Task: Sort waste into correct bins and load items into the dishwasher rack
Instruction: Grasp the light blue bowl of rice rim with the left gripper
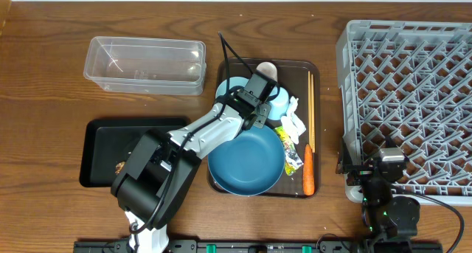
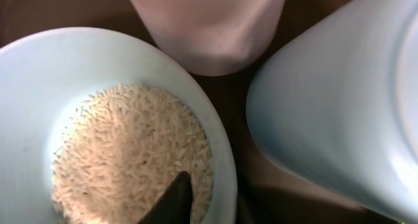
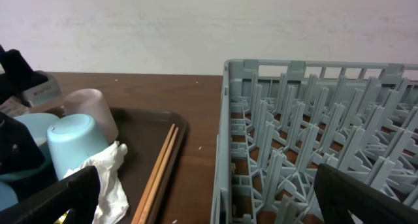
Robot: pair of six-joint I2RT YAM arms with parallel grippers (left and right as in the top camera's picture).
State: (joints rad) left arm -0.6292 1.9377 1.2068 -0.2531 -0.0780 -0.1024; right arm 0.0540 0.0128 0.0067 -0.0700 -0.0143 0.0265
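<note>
Robot lab bench, wood-grain table (image 1: 44,83), bare pale wall (image 3: 196,28), mounted robot arm (image 1: 199,139), grey dishwasher rack (image 1: 413,98)

My overhead view looks straight down on the table (image 1: 44,32), far enough off to take in everything from the clear tub (image 1: 145,64) to the rack (image 1: 413,98). The left wrist view sits very close, facing down into the bowl (image 2: 39,74) of rice (image 2: 130,152), with the blue cup (image 2: 326,106) and pale cup (image 2: 206,28) alongside. The right wrist view is low, facing the back wall (image 3: 196,21) beside the rack. All three share the cups; overhead and right wrist also share the chopsticks (image 3: 160,165) and brown tray (image 3: 144,129).
</note>
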